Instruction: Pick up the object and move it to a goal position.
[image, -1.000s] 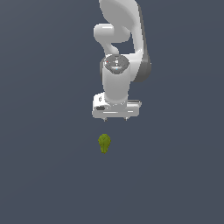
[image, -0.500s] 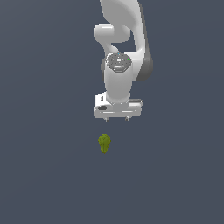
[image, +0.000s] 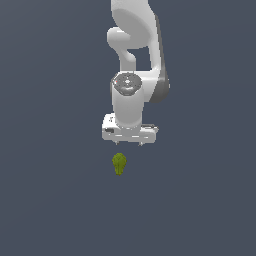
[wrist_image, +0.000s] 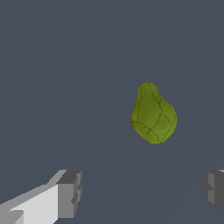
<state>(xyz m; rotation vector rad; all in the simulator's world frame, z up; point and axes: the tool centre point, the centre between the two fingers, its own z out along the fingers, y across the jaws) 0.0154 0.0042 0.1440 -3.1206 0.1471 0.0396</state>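
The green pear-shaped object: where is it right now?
In the exterior view the green pear-shaped object lies on the floor just below the gripper, untouched; the wrist view shows it ahead of the open jaws, not between them.

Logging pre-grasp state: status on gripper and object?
Gripper open, empty, above the surface. Olive-green object lying free on the surface, not between the fingers. Nothing else in view, path unobstructed.

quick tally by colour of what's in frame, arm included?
Olive-green: 1, the pear-shaped lump, lying free on the dark surface.
White: 1, the robot arm with its gripper, jaws open and empty.
Total: 2
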